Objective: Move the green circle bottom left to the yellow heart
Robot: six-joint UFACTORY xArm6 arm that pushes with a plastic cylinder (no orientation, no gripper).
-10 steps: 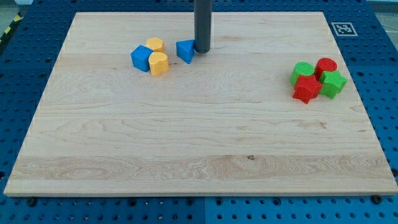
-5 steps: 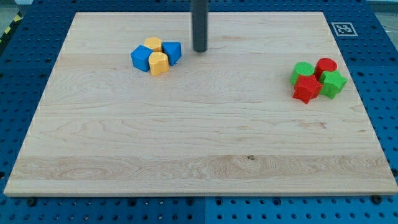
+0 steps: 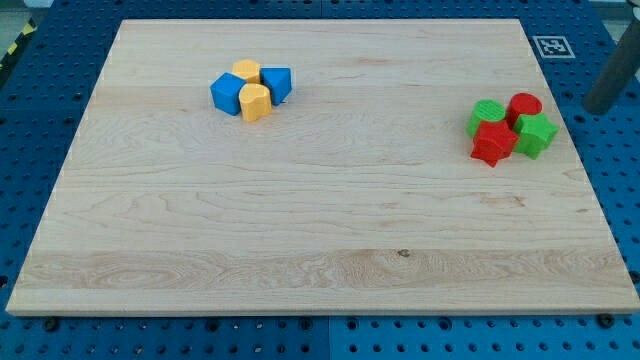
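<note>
The green circle (image 3: 487, 114) sits at the view's right, at the left of a tight cluster with a red circle (image 3: 525, 105), a green star (image 3: 537, 135) and a red star (image 3: 493, 144). The yellow heart (image 3: 255, 101) lies at the upper left, touching a blue cube (image 3: 227, 93), a second yellow block (image 3: 247, 72) and a blue triangle (image 3: 278, 83). My tip (image 3: 598, 107) is past the board's right edge, to the right of the red and green cluster, touching no block.
The wooden board (image 3: 320, 220) lies on a blue pegboard table. A black-and-white marker tag (image 3: 551, 46) sits at the board's top right corner.
My tip pushed the blue triangle left against the yellow blocks, then swung from the top middle across to beyond the board's right edge. The right cluster has not moved.
</note>
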